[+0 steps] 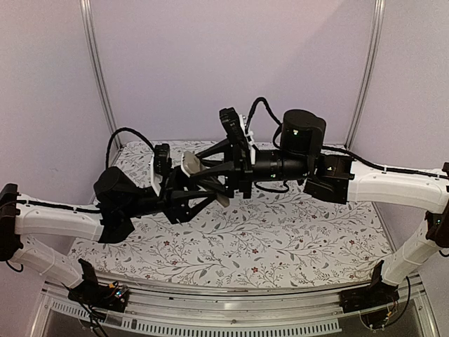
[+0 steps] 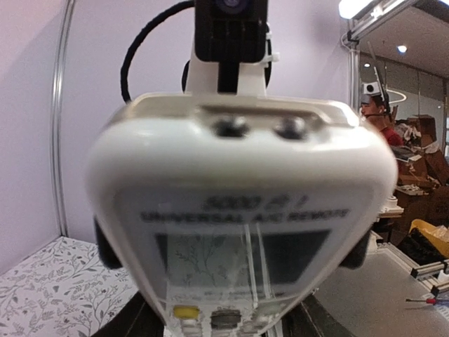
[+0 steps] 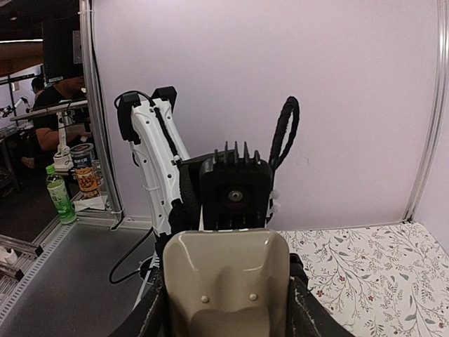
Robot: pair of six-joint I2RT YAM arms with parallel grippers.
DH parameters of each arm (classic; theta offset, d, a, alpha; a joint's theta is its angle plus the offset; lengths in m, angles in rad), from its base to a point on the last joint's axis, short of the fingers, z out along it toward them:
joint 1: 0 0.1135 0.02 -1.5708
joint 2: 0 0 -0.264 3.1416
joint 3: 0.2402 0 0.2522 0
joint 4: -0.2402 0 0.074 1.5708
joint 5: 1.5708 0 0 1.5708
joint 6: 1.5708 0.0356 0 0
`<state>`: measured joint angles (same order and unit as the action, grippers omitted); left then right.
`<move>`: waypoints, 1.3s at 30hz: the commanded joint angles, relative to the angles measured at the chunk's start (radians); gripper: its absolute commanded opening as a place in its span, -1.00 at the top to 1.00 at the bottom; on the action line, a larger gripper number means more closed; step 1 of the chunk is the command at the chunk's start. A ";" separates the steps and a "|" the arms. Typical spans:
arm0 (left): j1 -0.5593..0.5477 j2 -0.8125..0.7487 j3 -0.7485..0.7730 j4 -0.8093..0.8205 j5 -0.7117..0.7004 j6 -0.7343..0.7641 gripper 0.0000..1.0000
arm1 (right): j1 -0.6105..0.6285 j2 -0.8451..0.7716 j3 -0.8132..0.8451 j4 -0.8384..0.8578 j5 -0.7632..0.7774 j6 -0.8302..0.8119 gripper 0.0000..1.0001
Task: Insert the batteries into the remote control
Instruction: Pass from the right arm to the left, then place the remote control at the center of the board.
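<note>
The remote control [image 1: 191, 167] is held up off the table between both grippers at mid-table. The left wrist view shows its white buttoned front [image 2: 238, 210] with a display and a yellow button, filling the frame. The right wrist view shows its tan back [image 3: 226, 281]. My left gripper [image 1: 181, 189] reaches it from the left and is closing on it [image 2: 231, 324]. My right gripper [image 1: 226, 177] reaches from the right, its fingers [image 3: 151, 312] pressed on both long edges of the tan back. No batteries show in any view.
The floral tablecloth [image 1: 280, 239] covers the table below the arms. Lilac walls and metal posts [image 1: 98, 77] close in the back and sides. Outside the cell, a green bottle [image 3: 59, 196] and a can stand on a ledge.
</note>
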<state>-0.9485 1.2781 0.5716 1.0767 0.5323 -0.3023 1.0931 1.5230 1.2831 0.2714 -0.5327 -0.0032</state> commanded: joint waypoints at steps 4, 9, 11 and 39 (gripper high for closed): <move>-0.011 0.004 0.008 0.026 0.011 0.007 0.42 | 0.003 -0.016 -0.014 0.038 0.017 -0.001 0.50; -0.012 -0.006 -0.022 0.025 -0.037 0.016 0.61 | 0.002 -0.009 -0.025 0.034 0.040 -0.001 0.13; -0.012 -0.018 -0.017 -0.047 -0.084 0.034 0.69 | 0.003 -0.015 -0.037 0.032 0.067 -0.002 -0.40; -0.001 0.458 0.528 -1.749 -0.570 0.096 0.67 | -0.176 -0.218 -0.108 -0.409 0.605 0.248 -0.98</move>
<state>-0.9524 1.6737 1.0367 -0.5385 -0.0925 -0.1951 0.9161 1.3228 1.1927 -0.0929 0.0452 0.2203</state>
